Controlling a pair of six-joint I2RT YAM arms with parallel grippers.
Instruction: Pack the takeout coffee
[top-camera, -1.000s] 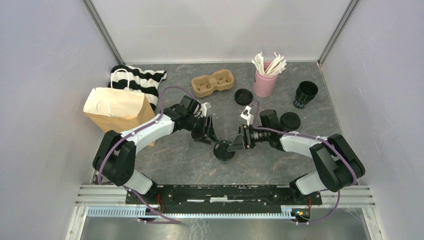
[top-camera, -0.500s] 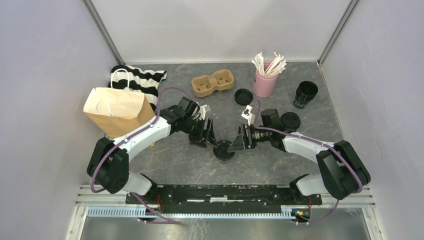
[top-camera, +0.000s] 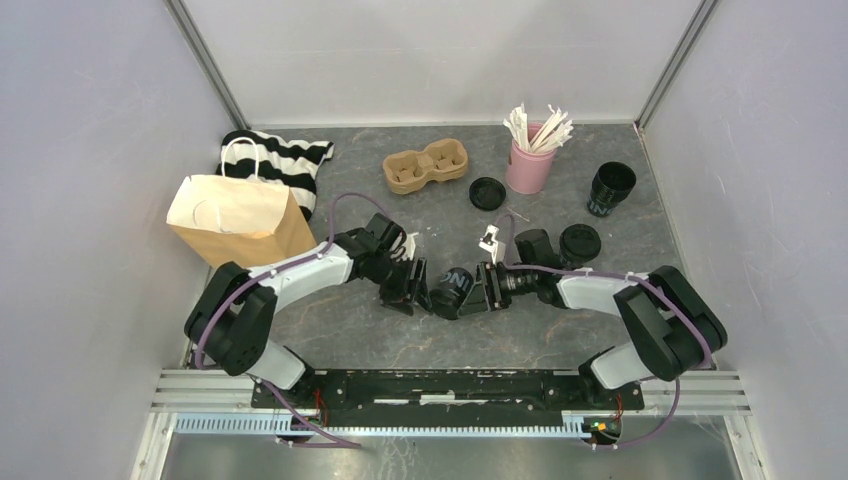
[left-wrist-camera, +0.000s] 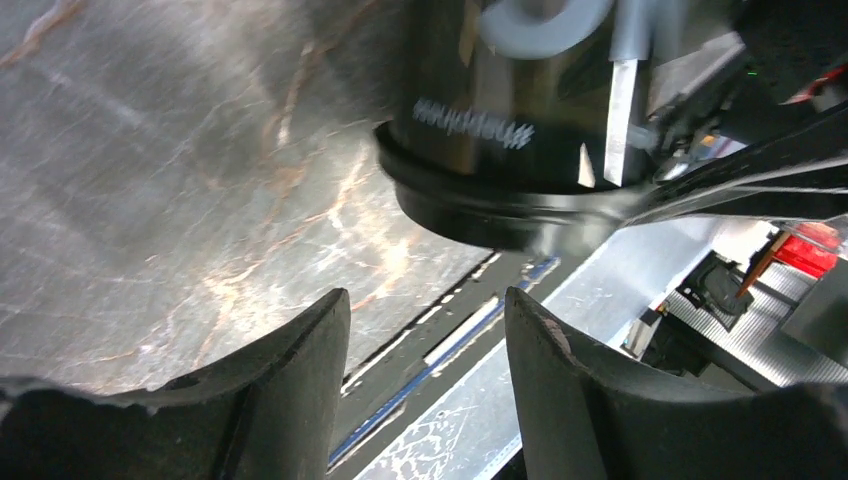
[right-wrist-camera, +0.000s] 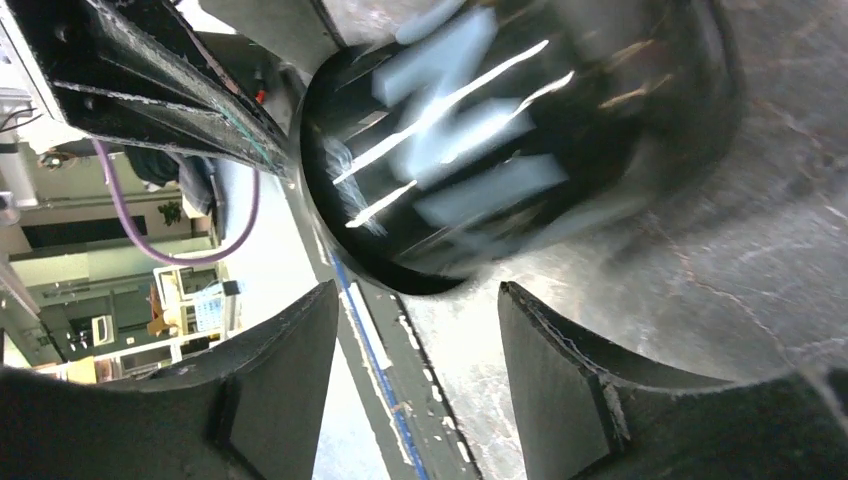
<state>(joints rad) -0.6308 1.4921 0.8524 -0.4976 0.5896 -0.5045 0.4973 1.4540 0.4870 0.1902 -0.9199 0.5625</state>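
Centre: takeout cup, black with pale lettering. Upper frame: carrier tray, brown; stick cup, pink; cloth, black-and-white striped. Left: paper bag, tan. Worktop, veined grey.

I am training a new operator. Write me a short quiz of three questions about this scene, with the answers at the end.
1. True or false: the black disposable cup with pale lettering between the left gripper and the right gripper stands upright.
2. What holds the white sticks? A) a glass jar B) the pink cup C) a white bowl
3. How many holes of the brown pulp two-hole carrier tray hold a cup?

Key
1. False: it is tipped over.
2. B
3. Zero: both holes look empty.
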